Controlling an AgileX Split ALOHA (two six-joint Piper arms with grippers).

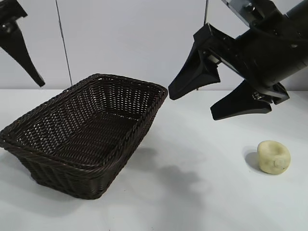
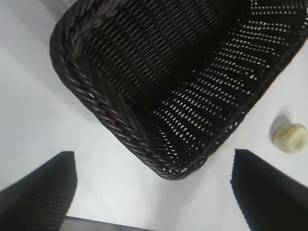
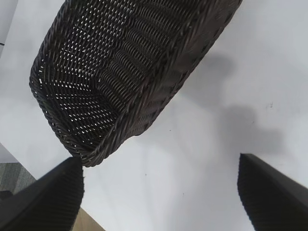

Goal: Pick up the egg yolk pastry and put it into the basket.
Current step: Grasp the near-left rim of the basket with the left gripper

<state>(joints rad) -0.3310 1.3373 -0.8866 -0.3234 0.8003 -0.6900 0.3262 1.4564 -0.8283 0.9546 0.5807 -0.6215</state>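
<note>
- The egg yolk pastry is a small pale yellow rounded lump with a dimple on the side facing the exterior camera. It lies on the white table near the table's right edge, towards the front, and casts a soft shadow to its left.
- In the left wrist view the pastry shows again as a small pale lump on the bare table just beyond one corner of the basket, apart from the wicker.
- Nothing touches the pastry; it sits well apart from both grippers.
- The basket is large, rectangular, dark brown woven wicker with a braided rim and sloping sides. It stands on the left half of the table, turned at an angle to the table's edges, one corner pointing to the back. Its inside holds nothing.
- The right gripper hangs in the air above the table's right half, between the basket's back corner and the pastry, higher than both. Its two black fingers are spread wide with nothing between them, and they slant down towards the table.
- The left gripper is up over the table's left side; only one dark finger shows at the exterior view's upper left corner. Its wrist view shows the two fingers set far apart, holding nothing, with the basket's corner beneath them.
</note>
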